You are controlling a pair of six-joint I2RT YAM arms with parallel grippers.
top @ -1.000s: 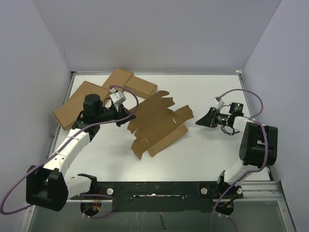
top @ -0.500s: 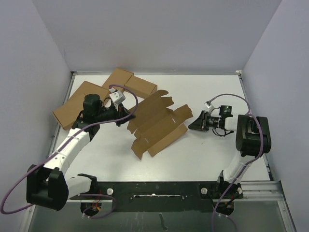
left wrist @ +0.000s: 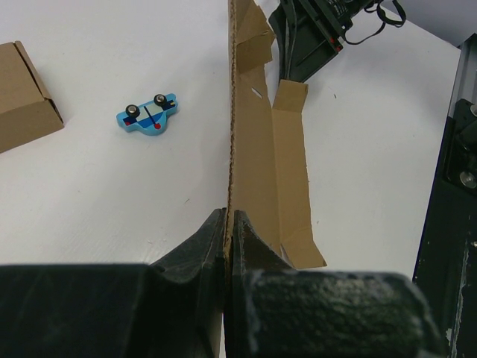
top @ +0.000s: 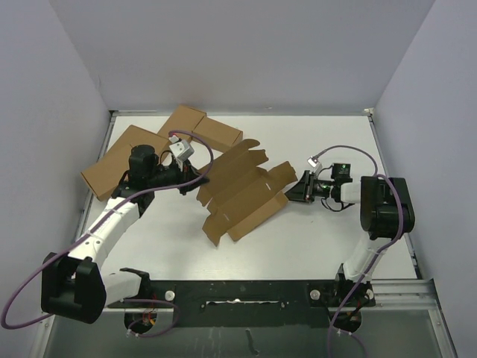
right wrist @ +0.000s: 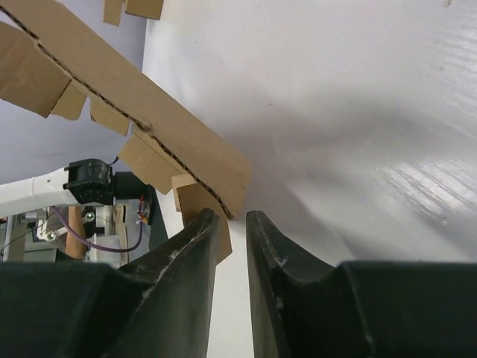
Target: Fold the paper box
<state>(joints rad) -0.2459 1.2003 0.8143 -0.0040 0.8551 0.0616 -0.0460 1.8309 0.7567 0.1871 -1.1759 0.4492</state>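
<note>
**Top external view.** The paper box (top: 242, 192) lies mid-table (top: 313, 142) as an unfolded die-cut sheet, its far panel raised at an angle. The left gripper (top: 201, 179) is at the sheet's left edge. The right gripper (top: 293, 192) has its tips at the right-hand flap, touching it or just beside it. A cluster of closed cartons (top: 127, 156) sits at the far left, apart from the work.

**Left wrist view.** The fingers (left wrist: 201, 239) are pinched tight on the sheet's edge and hold the panel upright. A small blue toy car (left wrist: 147, 115) lies on the table to one side, clear of the sheet.

**Right wrist view.** The fingers (right wrist: 195, 237) stand a narrow gap apart with bare table showing between them. Nothing is gripped, and a flap corner sits just at the tips.

**Assessment of the step.** The right arm appears to be approaching to take the right flap. To do this well:
- The left pinch should stay firm as the anchor.
- The right jaws need slightly more gap.
- The flap edge should be seated fully between the pads before closing.
- The fold should then follow the scored crease, not drag the sheet sideways.

**Change noted.** A second ago the right gripper was a little way from the sheet, towards the right. It has since travelled left to the flap. The left arm and the sheet have not shifted.
</note>
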